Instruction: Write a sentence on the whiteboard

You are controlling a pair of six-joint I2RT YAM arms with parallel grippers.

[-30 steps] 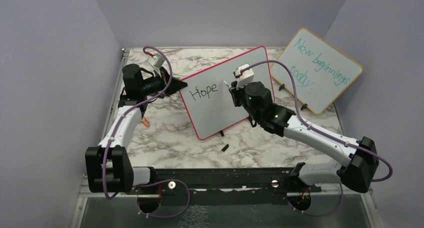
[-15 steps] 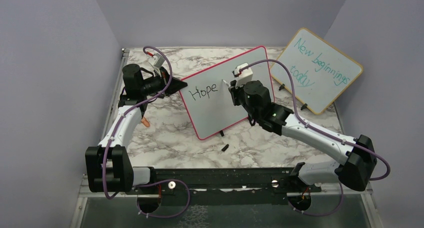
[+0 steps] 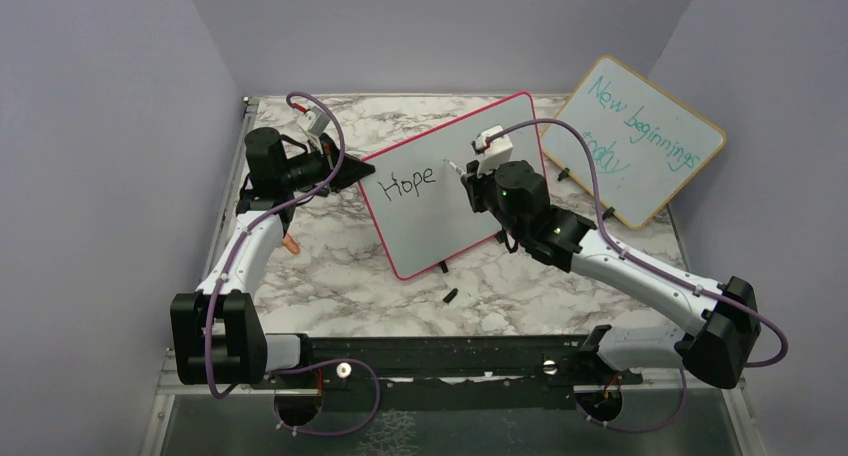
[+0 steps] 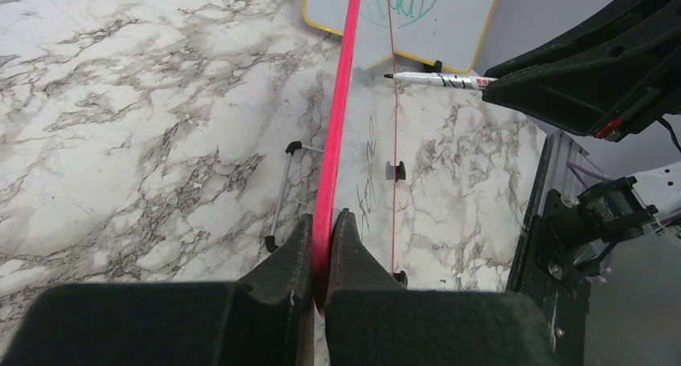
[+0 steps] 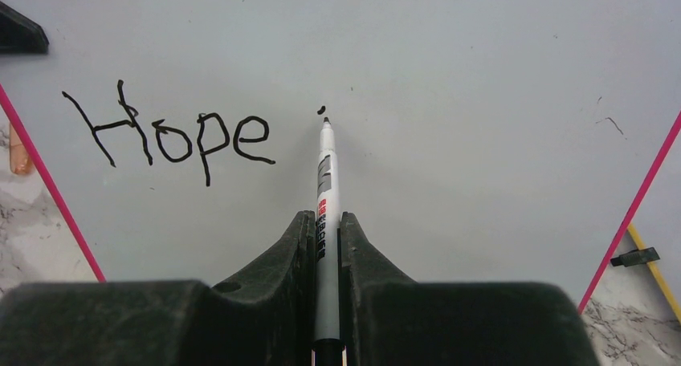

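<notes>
The whiteboard (image 3: 455, 181) with its pink-red frame stands tilted at mid-table. Of the sentence (image 5: 169, 133), only the black word "Hope" is written, with a small black dot (image 5: 321, 109) to its right. My right gripper (image 5: 325, 221) is shut on a white marker (image 5: 324, 181); the tip sits just below that dot, near the board face. In the top view the marker (image 3: 455, 166) points at the board right of "Hope" (image 3: 411, 182). My left gripper (image 4: 324, 221) is shut on the board's pink edge (image 4: 341, 101) at the left side; in the top view this gripper (image 3: 350, 172) meets the frame.
A wooden-framed board (image 3: 640, 141) with teal "New beginnings today" leans at the back right. A small black cap (image 3: 451, 296) lies on the marble in front of the whiteboard. An orange object (image 3: 291, 244) lies by the left arm. Purple walls close in both sides.
The right arm shifted slightly, its wrist moving a little right and the marker staying near the board right of "Hope". The left arm has not moved.
</notes>
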